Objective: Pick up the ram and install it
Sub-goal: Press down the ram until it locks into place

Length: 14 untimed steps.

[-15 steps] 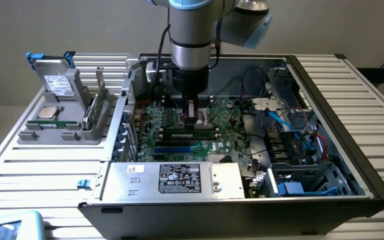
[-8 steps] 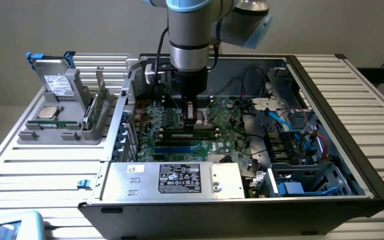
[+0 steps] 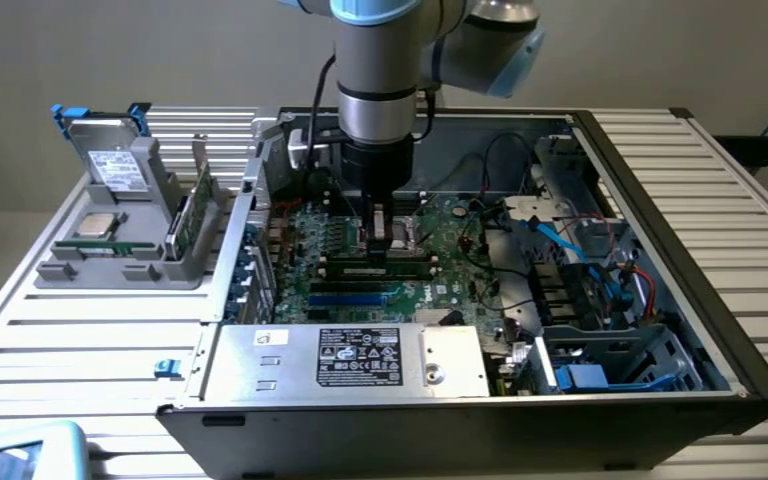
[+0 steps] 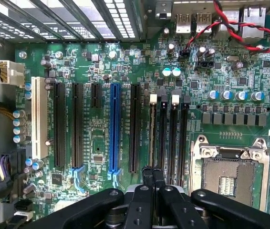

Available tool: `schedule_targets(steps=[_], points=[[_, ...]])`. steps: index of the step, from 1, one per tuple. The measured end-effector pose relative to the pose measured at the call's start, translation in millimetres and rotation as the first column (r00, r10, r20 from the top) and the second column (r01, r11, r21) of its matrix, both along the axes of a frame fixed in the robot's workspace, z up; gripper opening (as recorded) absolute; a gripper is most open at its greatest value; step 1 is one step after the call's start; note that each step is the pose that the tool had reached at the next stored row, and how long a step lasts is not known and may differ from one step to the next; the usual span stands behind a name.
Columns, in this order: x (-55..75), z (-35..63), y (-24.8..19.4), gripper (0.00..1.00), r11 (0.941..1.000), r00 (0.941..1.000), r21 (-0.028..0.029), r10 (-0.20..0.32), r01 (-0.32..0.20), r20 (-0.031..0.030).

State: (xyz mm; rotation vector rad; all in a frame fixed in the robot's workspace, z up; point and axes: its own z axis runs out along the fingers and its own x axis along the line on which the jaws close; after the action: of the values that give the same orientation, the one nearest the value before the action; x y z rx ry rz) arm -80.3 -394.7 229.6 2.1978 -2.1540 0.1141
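**benchrat:** Going from the exterior view's left: the grey holder (image 3: pixel 117 270) carries the silver drive (image 3: pixel 117 168), the processor chip (image 3: pixel 96 224) and a green board (image 3: pixel 191 218) standing on edge. Can't tell if that's a spare stick. Where's the actual ram?

**slotjockey:** Looks to me like the ram (image 3: pixel 381 267) is already in the case, standing on its long edge in one of the black memory slots (image 3: pixel 357 285) on the motherboard (image 3: pixel 304 225). The gripper (image 3: pixel 387 245) is right over it with its fingers pressed together and nothing between them. In the wrist view the gripper (image 4: pixel 152 177) lines up with the ram (image 4: pixel 152 133), seen as a thin pale edge. I can't tell whether they're touching or whether it's fully seated.

**benchrat:** How does it handle?

**slotjockey:** I'd guess it's light, stiff and thin, and a bit fragile. The chips and contact edge don't like being pinched. Grip it across the flat faces near the top edge, or push on that top edge only, straight down. Past it, on the exterior view's right, there are loose cables (image 3: pixel 564 240), well apart from the slots.
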Motion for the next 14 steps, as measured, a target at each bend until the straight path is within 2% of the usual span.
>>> schedule_targets(steps=[9,12,14], points=[[-0.8,-4.4,0.0,0.11,1.0000,1.0000,-0.0001,0.000,0.000,0.0000],[-0.8,-4.4,0.0,0.11,1.0000,1.0000,-0.0003,0.000,0.000,0.0001],[-0.7,-0.8,0.2,0.11,1.0000,1.0000,0.0019,0.000,0.000,0.0014]])
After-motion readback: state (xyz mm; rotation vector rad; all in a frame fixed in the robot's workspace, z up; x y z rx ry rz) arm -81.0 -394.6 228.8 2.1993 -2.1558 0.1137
